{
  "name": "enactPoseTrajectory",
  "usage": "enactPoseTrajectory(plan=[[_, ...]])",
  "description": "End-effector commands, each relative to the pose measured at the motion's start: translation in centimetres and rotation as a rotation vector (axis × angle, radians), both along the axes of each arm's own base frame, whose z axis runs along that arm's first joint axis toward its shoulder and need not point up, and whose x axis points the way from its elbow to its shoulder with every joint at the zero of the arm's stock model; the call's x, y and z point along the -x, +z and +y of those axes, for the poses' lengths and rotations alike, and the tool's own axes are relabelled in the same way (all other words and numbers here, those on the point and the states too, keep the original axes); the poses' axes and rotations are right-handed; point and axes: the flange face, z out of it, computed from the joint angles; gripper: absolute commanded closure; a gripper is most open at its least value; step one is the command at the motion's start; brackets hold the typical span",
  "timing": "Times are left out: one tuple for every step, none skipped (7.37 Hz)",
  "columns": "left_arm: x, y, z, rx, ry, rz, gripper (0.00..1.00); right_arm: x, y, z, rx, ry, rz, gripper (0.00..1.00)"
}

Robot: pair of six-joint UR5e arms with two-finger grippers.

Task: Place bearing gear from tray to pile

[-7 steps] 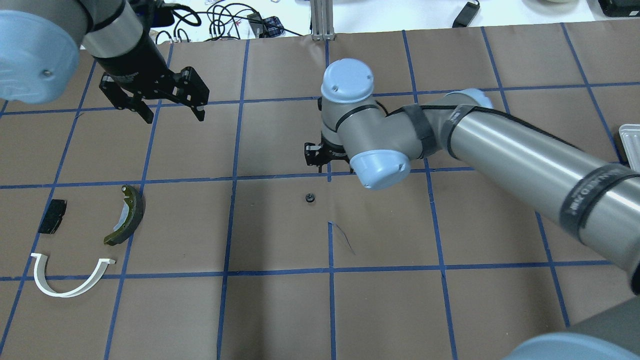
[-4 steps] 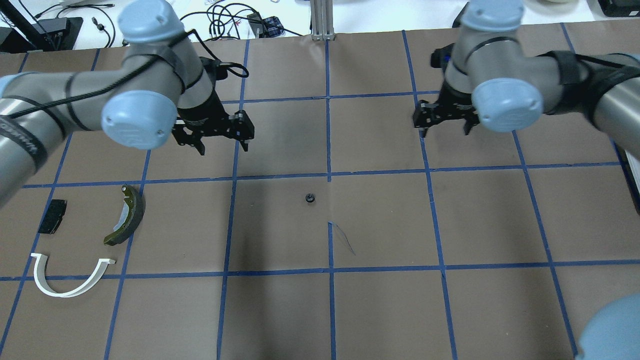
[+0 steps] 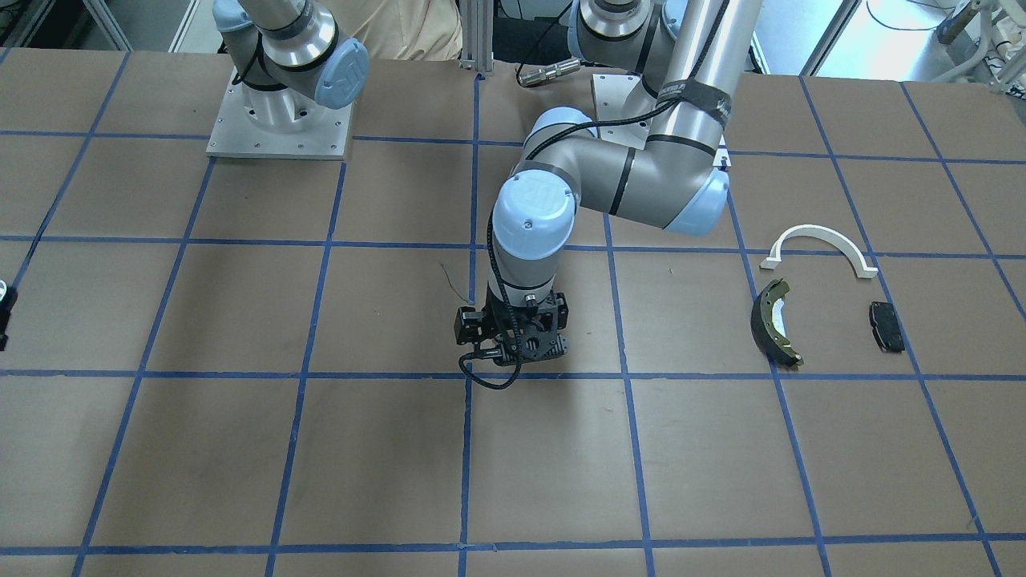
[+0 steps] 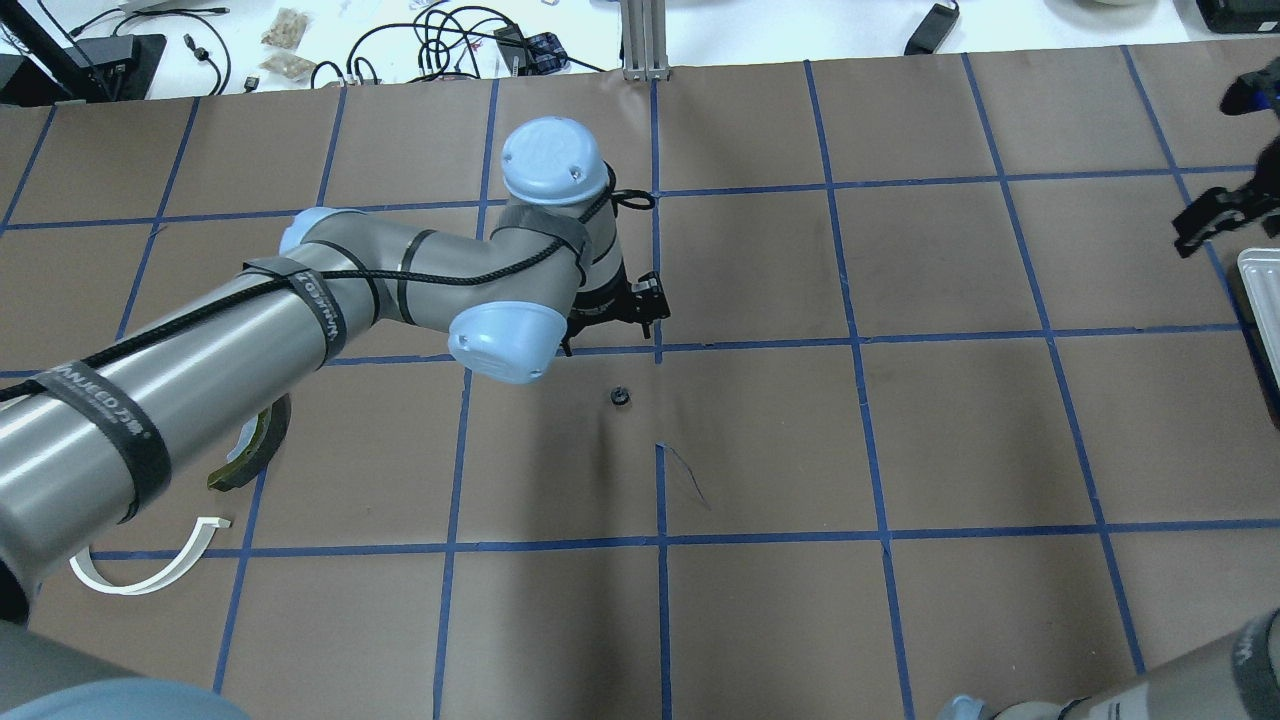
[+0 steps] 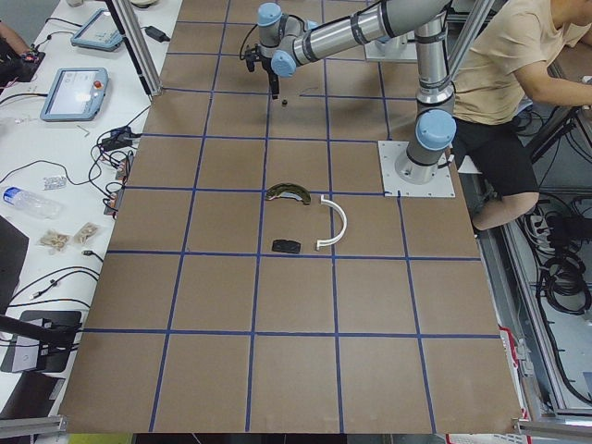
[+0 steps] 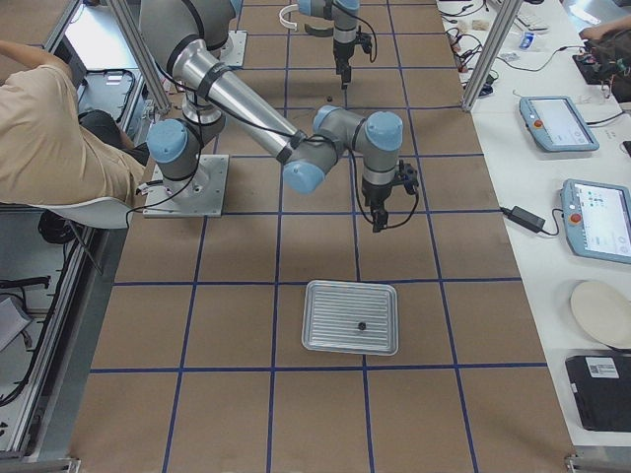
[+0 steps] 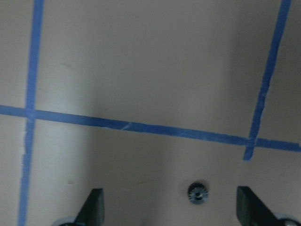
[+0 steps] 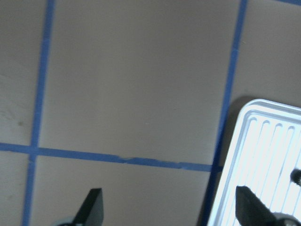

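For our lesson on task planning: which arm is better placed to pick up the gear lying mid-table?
Left. Its open gripper hovers right by the gear, seen in its wrist view, and the pile lies on its side. The right gripper is off by the tray.

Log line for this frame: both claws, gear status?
left claw: open, over bearing gear on table | right claw: open, near tray | pile: gear not there yet

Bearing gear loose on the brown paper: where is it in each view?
Overhead: bearing gear, centre.
Front-facing: hidden by left gripper.
Exterior left: speck, top.
Exterior right: speck, top.
Left wrist: bearing gear low, between fingers.
Right wrist: not in view.
Landmark: blue tape crossing beside it.
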Motion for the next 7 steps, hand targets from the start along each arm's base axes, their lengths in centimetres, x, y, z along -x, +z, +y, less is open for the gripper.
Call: enactPoseTrajectory(plan=[[2.5,-2.9,1.6,-0.024,-0.036,-0.014,0.00,12.6,-5.2,3.9,-0.048,0.011,-0.034,0.00],[2.4,-3.1,1.5,-0.024,-0.073,-0.016,0.00,15.1,-7.2,3.3,-0.060,0.052,-0.044,0.00],[2.2,-3.3,1.6,-0.034,-0.102,-0.026,0.00,18.1,-8.3,3.2,-0.062,0.067,-0.041,0.00],[2.1,-3.8,1.9,-0.046,-0.103,-0.030,0.00,19.7,-9.2,2.3,-0.057,0.086,-0.041,0.00],[1.7,-4.2,2.3,-0.058,-0.098,-0.032,0.00,20.6,-10.6,1.6,-0.063,0.095,-0.048,0.06],[0.6,-5.0,2.3,-0.073,-0.083,-0.035,0.00,20.7,-11.1,1.5,-0.067,0.110,-0.052,0.13],[0.2,-5.1,2.2,-0.072,-0.074,-0.035,0.00,20.7,-11.3,1.4,-0.069,0.114,-0.054,0.18]])
